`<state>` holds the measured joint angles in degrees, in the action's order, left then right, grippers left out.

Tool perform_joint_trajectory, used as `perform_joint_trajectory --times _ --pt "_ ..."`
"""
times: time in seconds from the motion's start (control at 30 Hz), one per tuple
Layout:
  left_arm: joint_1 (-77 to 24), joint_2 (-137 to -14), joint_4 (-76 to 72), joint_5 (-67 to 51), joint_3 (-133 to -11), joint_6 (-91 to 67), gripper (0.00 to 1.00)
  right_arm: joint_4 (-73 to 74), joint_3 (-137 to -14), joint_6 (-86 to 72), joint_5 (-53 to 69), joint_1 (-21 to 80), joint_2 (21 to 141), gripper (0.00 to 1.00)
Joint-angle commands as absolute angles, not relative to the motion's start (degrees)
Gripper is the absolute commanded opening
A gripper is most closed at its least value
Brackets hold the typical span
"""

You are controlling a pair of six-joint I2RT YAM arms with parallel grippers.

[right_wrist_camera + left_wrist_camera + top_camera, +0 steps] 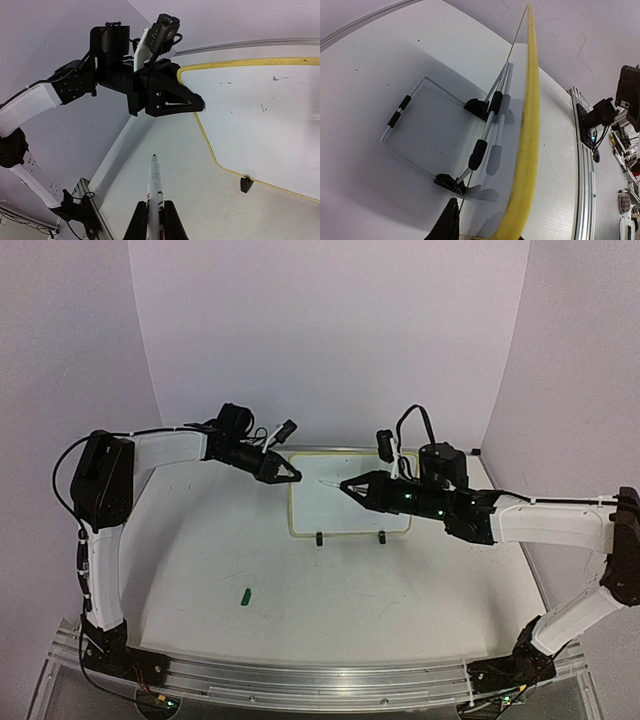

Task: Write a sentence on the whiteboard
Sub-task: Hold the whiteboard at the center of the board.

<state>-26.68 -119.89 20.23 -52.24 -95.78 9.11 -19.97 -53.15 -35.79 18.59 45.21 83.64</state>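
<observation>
Yellow-rimmed whiteboard (350, 515) stands in the middle of the table (200, 540), with only a few tiny marks on it. The left gripper (295, 476) pinches its left rim. The right gripper (347, 486) pinches a marker (328, 481), tip just beside the board. A green cap (246, 594) lies well apart.

The whiteboard (350, 510) stands around the middle of the table (200, 550); a cap (246, 595) lies before it, leftward.

White arm links (165, 448), black joints, green LEDs
</observation>
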Motion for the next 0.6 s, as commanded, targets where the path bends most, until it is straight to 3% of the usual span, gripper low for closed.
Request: perform_joint_trajectory --times 0.0,0.3,0.57 --pt "-26.44 -116.81 20.03 -54.37 -93.46 10.3 0.15 -22.2 -53.7 -35.36 19.44 45.38 82.28 0.0" --pt "-26.46 -112.49 21.11 -53.74 -88.18 11.6 0.0 -22.85 -53.37 -36.04 20.17 45.4 82.53 0.0" --pt "-26.62 -108.49 20.0 -54.7 -83.33 9.93 0.0 -23.32 -52.43 -36.39 20.93 45.42 82.19 0.0"
